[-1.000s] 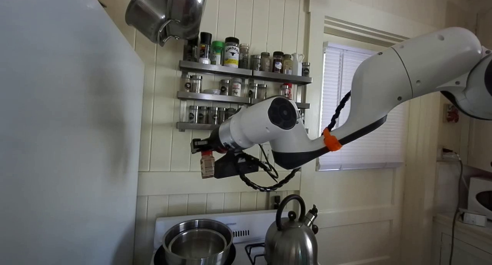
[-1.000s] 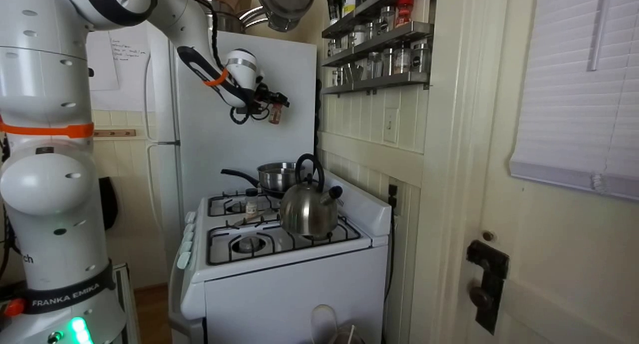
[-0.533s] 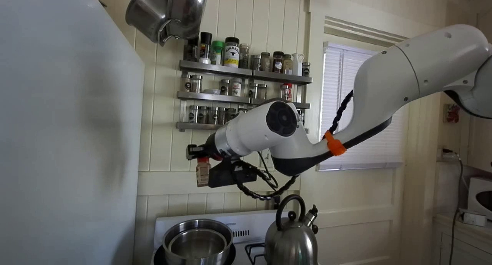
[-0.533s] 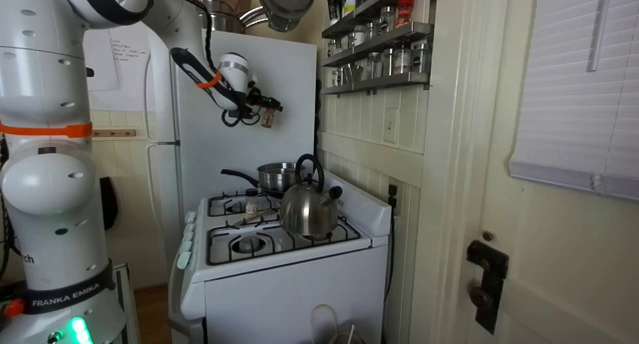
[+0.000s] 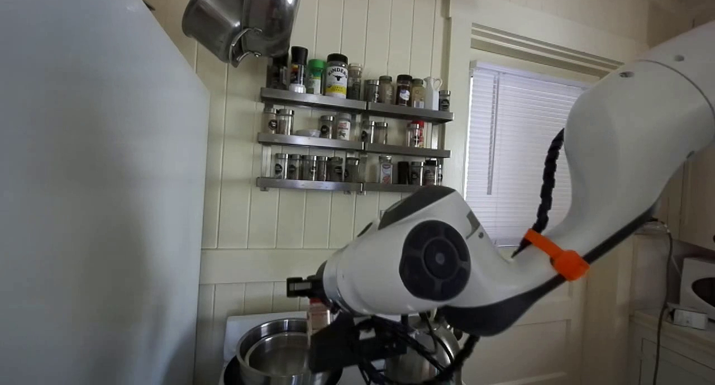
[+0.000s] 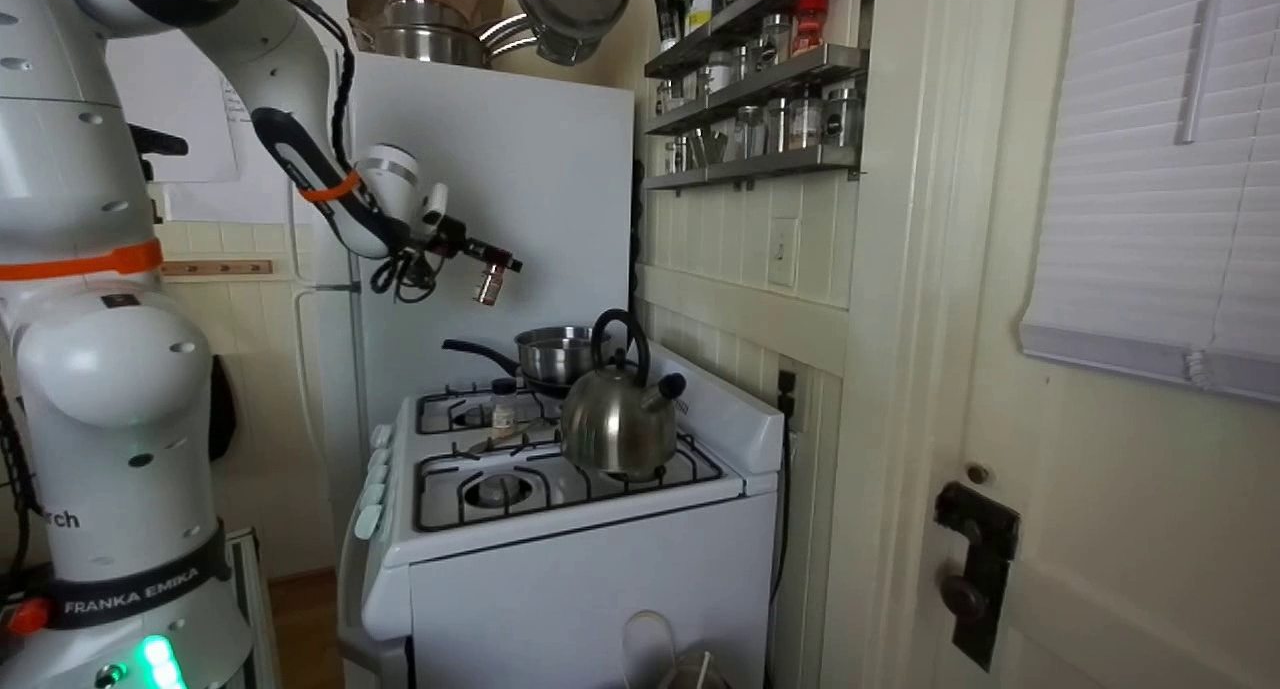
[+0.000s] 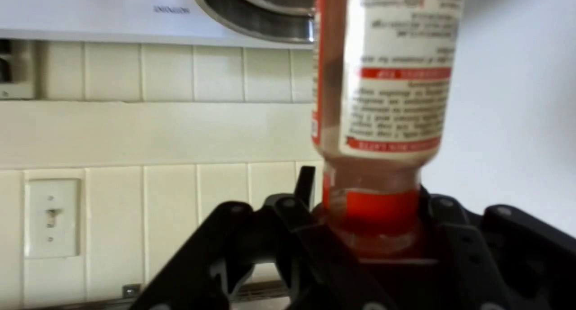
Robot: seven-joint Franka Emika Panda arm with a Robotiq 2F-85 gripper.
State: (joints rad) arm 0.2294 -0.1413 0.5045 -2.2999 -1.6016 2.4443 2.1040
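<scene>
The big white robot arm with black edges (image 6: pixel 270 79) reaches out high up, slopes down, then bends so that its black gripper (image 7: pixel 369 211) points out sideways. An orange strap (image 5: pixel 567 262) goes around the arm, and black cables (image 5: pixel 462 358) hang in loops under the wrist. The gripper is closed tight on a small see-through bottle with a red top and a red and white label (image 7: pixel 400 89). It pinches the bottle at the red end, and the bottle hangs with its top up, leaning a bit. The bottle is in the air, higher than the white stove with black metal bars (image 6: pixel 580 569). On the stove are a round shiny metal pot (image 6: pixel 550 357), a fat silver kettle with a black loop handle (image 6: pixel 615 424) and a little jar with a black lid (image 6: pixel 503 414). In an exterior view, the bottle and a black box under the wrist (image 5: pixel 335 348) cover part of the pot, and the arm and cables cover much of the kettle. A tall white fridge (image 6: pixel 540 169) shows behind the gripper in an exterior view; I cannot tell how near. Gray metal shelves (image 5: pixel 310 142) on the wall hold rows of spice jars (image 5: pixel 337 79).
</scene>
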